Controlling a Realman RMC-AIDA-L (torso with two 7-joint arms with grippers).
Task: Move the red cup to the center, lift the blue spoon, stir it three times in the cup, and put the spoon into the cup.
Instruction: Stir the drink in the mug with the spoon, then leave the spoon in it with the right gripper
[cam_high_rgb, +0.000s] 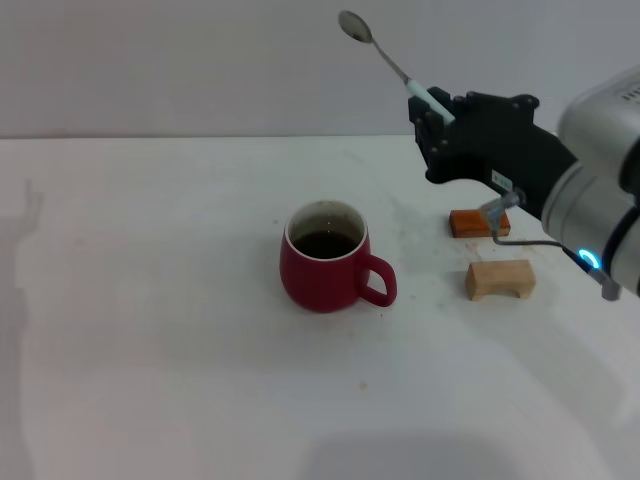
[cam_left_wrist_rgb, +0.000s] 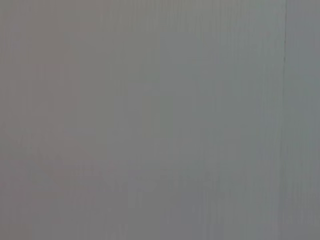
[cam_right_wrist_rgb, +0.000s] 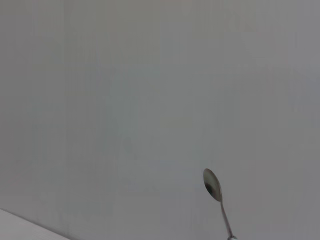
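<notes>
Right gripper (cam_high_rgb: 432, 108) clamps the blue spoon (cam_high_rgb: 385, 55) by its handle, high and to the right of the red cup (cam_high_rgb: 323, 257); spoon's long axis slants up and away, bowl uppermost; cup sits below, liquid exposed; left arm out of sight.

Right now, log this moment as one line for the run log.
right gripper: shut on blue spoon, held high, bowl up | red cup: mid-table, upright, dark liquid | stirring: not begun | left gripper: unseen
</notes>
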